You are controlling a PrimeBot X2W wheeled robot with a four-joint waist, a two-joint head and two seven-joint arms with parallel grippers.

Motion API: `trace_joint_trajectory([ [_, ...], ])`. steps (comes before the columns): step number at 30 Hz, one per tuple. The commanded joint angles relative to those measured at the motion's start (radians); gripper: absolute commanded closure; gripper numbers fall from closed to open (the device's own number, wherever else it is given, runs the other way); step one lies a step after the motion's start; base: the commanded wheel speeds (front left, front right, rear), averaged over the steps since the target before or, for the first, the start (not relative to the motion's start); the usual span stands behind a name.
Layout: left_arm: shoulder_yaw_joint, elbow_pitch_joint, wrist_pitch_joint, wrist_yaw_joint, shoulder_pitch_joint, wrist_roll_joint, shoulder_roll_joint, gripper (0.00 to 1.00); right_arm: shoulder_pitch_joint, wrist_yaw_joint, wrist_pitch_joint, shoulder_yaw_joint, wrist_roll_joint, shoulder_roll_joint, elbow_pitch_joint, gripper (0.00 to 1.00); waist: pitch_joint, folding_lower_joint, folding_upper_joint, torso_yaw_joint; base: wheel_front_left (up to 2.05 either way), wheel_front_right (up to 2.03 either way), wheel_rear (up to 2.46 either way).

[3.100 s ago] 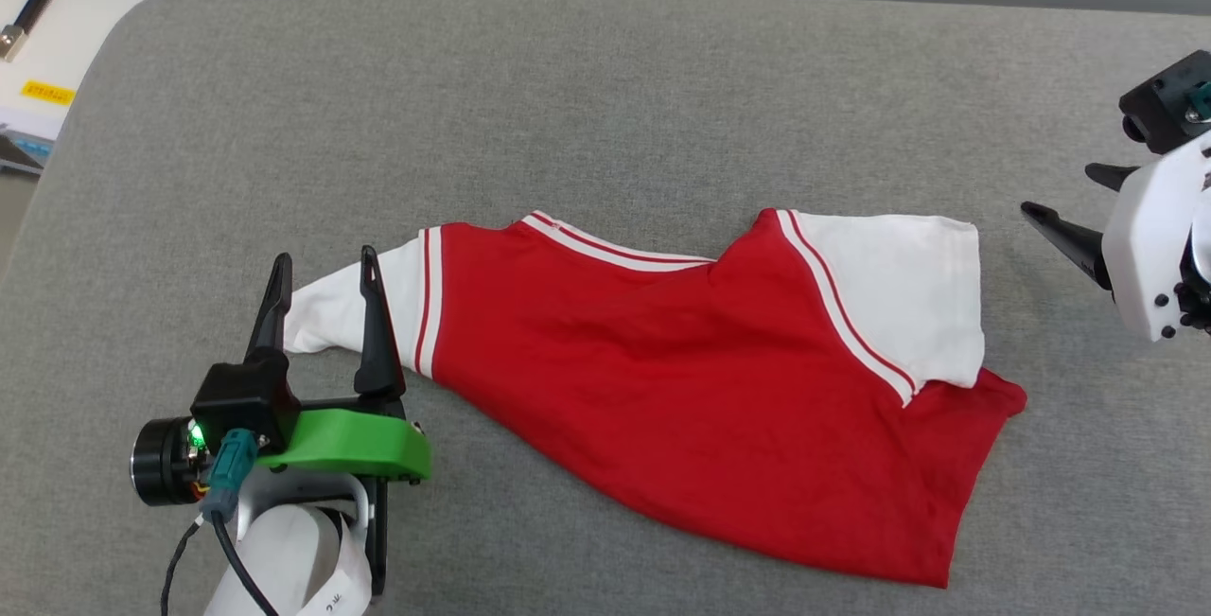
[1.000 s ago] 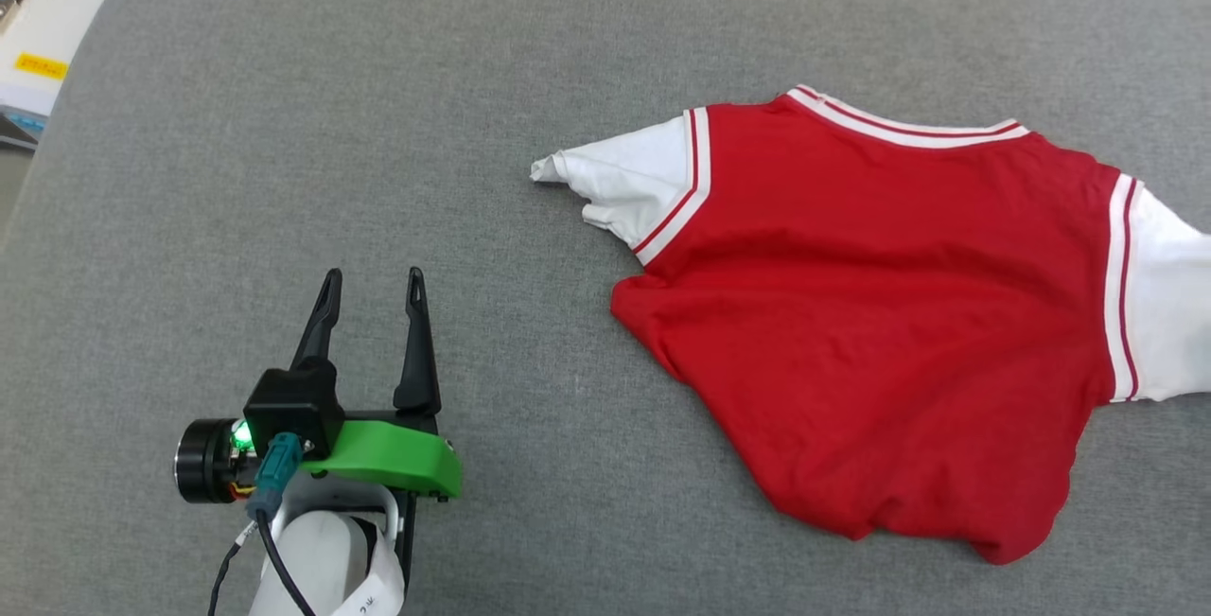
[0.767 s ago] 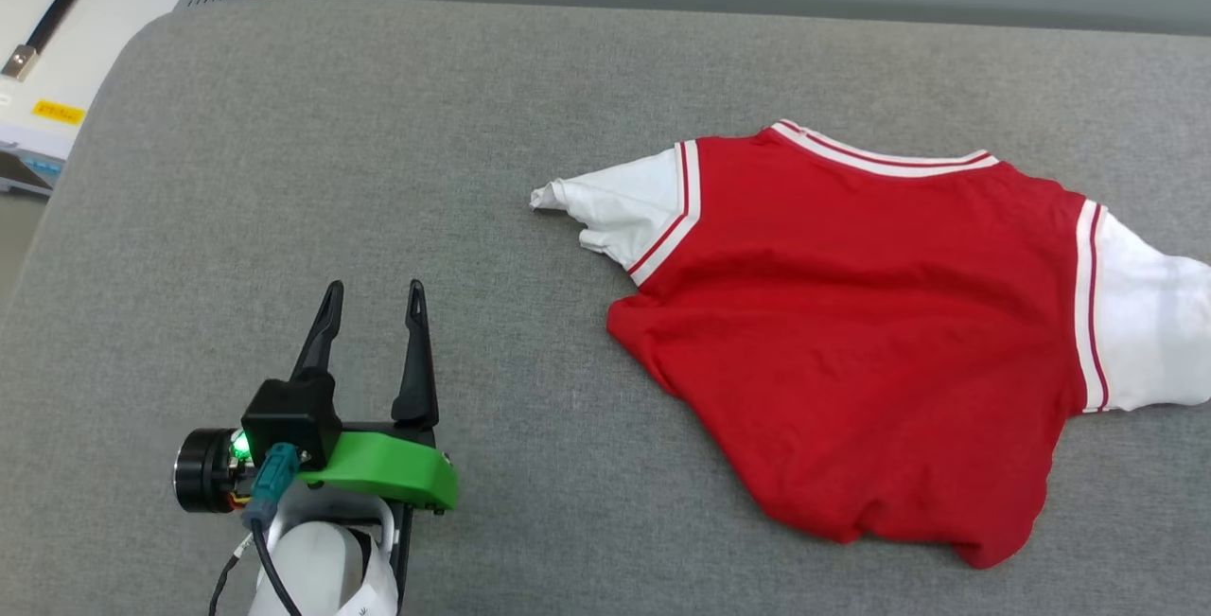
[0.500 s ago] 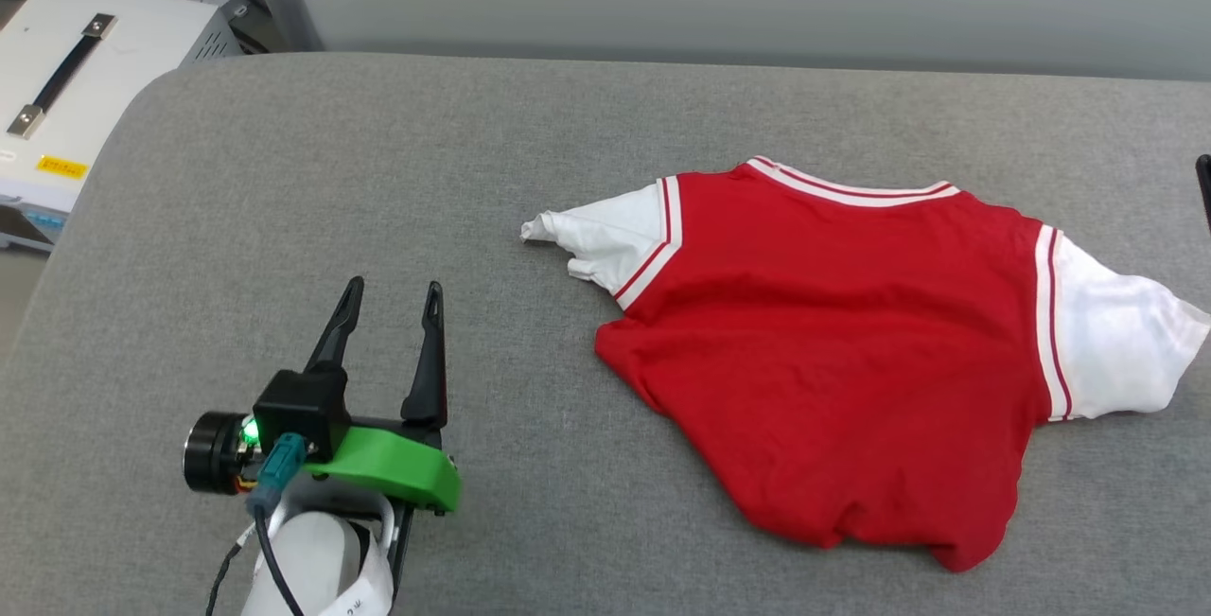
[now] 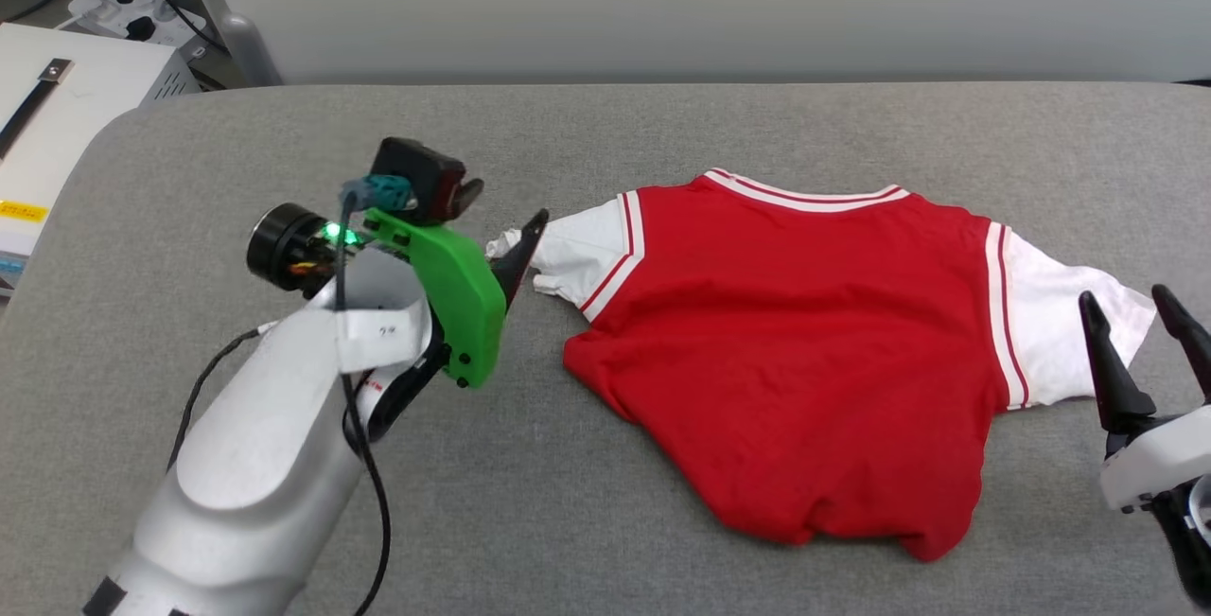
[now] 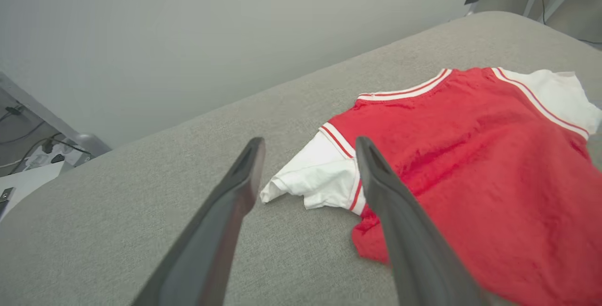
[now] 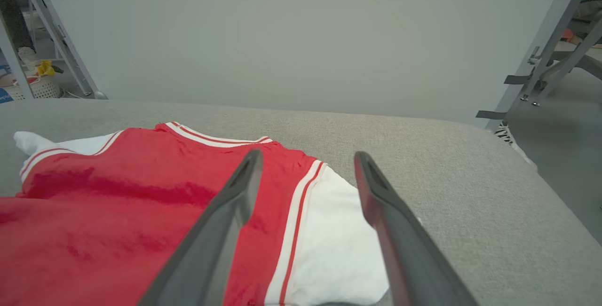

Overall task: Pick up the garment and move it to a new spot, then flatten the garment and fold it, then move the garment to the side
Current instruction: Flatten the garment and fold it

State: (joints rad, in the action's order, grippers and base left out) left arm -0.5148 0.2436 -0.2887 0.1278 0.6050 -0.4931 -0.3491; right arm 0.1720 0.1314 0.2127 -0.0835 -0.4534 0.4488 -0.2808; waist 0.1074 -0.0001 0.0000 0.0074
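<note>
The garment (image 5: 795, 351) looks soft, light and floppy, so pinching its white sleeves (image 5: 1050, 332) seems best. Both sets of jaws gape wide, holding nothing.

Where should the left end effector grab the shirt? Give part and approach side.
Grip the bunched white sleeve at its outer tip, coming from the robot's left. The tip points toward the open left end effector, and its crumpled folds probably give something to pinch.
</note>
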Motion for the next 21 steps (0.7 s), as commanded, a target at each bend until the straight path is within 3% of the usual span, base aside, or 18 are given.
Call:
trace_joint_trajectory([
  [1,-0.040,0.004,-0.061,0.003,0.044,-0.046,-0.016,0.00,-0.027,-0.001,-0.017,0.019,0.019,-0.020,0.032,0.00,0.006,0.0001,0.0000,-0.005,0.00,0.00,0.00],
  [6,-0.211,0.027,-0.272,0.003,0.152,-0.200,-0.050,0.00,-0.072,-0.001,-0.072,0.060,0.061,-0.069,0.121,0.00,0.026,0.0001,0.0000,-0.018,0.00,0.00,0.00],
  [10,-0.334,0.069,-0.369,0.003,0.246,-0.288,-0.068,0.00,-0.066,-0.001,-0.109,0.066,0.082,-0.097,0.180,0.00,0.069,0.0001,0.0000,-0.041,0.00,0.00,0.00],
  [21,-0.519,0.249,-0.367,0.003,0.315,-0.370,-0.054,0.00,-0.015,-0.001,-0.121,0.046,0.104,-0.127,0.208,0.00,0.167,0.0001,0.0000,-0.101,0.00,0.00,0.00],
])
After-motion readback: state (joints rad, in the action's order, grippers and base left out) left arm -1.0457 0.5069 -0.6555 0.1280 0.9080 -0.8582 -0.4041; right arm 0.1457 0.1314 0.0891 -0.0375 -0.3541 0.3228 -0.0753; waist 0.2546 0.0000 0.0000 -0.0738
